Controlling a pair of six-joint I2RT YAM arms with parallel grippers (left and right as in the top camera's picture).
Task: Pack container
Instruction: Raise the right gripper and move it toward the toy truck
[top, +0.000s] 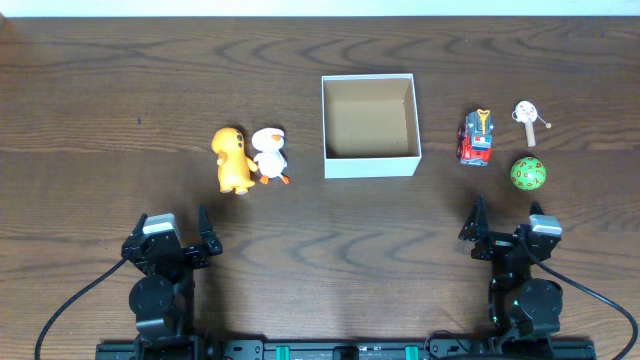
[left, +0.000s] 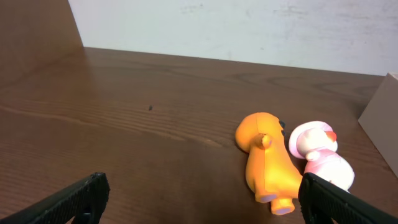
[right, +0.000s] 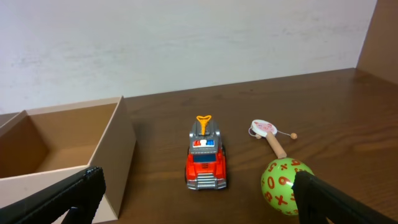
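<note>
A small square white container with low walls and a brown cardboard interior (top: 370, 166) stands near the middle of the dark brown wooden table (top: 100, 100), and nothing can be seen inside it. On its left side, well apart from it, an orange plastic animal toy (top: 233, 160) lies touching a white plastic duck with an orange beak and feet (top: 269, 153), the duck being the closer of the two to the box. On its right side sits a red toy fire truck with a yellow ladder (top: 477, 138). Beyond the truck are a small white-headed wooden hand drum (top: 527, 118) and, nearer the robot, a green ball printed with red numerals (top: 528, 174). The three lie near one another but not touching. The left gripper (top: 172, 225) hovers at the near edge of the table on the animals' side with its jaws spread wide and nothing between them. Its wrist view shows the orange toy (left: 268, 163) and the duck (left: 320, 155) lying ahead of the open left gripper (left: 205, 208), with a corner of the box (left: 382, 118) at the right border. The right gripper (top: 508, 228) is likewise wide apart and empty, raised well above the table at the near edge on the other side. Its own camera looks between its spread black fingers (right: 62, 196) at the truck (right: 206, 160), the drum (right: 268, 134), the ball (right: 285, 185) and the container's side wall (right: 118, 155).
</note>
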